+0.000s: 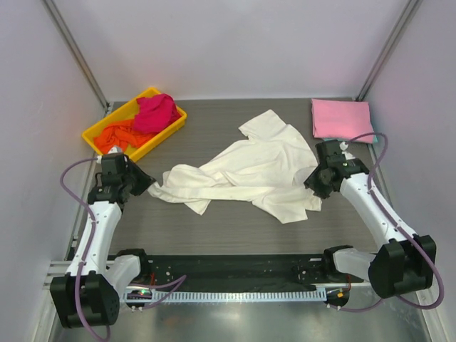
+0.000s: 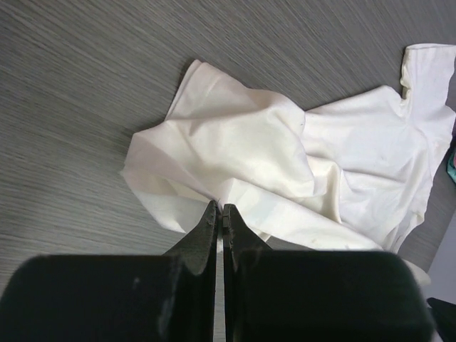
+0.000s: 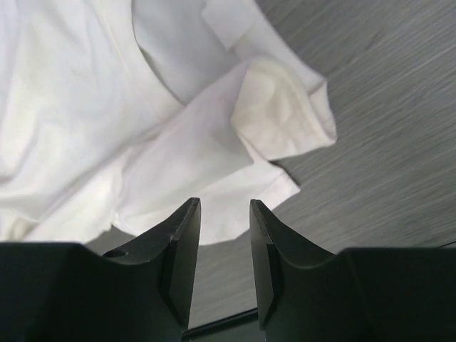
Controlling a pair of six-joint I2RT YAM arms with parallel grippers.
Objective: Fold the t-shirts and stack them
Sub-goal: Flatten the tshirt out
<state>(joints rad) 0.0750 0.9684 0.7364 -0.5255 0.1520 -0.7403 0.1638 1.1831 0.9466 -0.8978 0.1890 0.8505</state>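
The cream-white t-shirt [image 1: 249,171] lies crumpled and unfolded in the middle of the table [image 1: 235,228], one sleeve pointing toward the far side and a long rumpled corner drawn out to the left. The left gripper [image 1: 147,187] sits at that left corner; in its wrist view its jaws are pressed together on the cloth's edge (a pale sliver shows between them), so it is pinching the shirt there. The right gripper [image 3: 224,206] hangs low at the shirt's right side with its jaws spread apart and nothing between them; below them are the shirt's hem and bare table. A pink t-shirt [image 1: 342,119] lies folded flat at the far right corner of the table, apart from the cream one. At the far left, a yellow tray [image 1: 96,135] holds a bunched magenta t-shirt [image 1: 157,112] beside a crumpled orange t-shirt [image 1: 121,135].
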